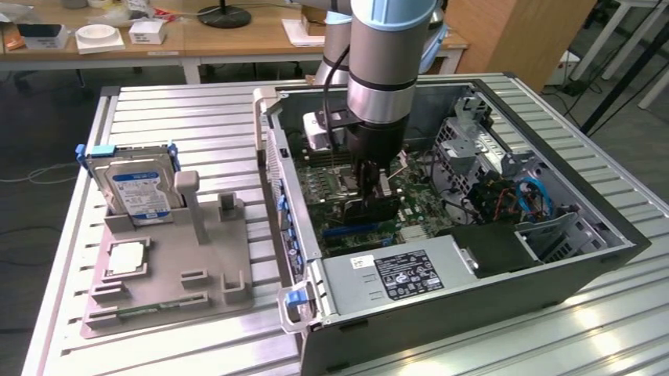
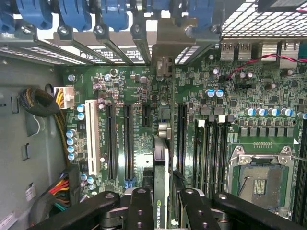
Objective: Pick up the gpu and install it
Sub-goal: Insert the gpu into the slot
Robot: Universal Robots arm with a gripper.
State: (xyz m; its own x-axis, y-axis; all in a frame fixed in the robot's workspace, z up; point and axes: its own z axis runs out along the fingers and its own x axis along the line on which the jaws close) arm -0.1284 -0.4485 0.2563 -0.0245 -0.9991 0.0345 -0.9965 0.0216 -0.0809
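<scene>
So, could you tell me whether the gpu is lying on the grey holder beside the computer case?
No, the gripper holds the gpu edge-on above the motherboard inside the open case.

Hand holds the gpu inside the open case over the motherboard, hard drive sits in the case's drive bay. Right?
No. The hard drive stands in the grey holder outside the case, on the exterior view's left. The rest holds: the hand grips the gpu over the motherboard, as the wrist view shows.

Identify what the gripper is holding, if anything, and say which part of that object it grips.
The gripper holds the gpu by its upper edge, one finger on each flat face, inside the computer case.
</scene>
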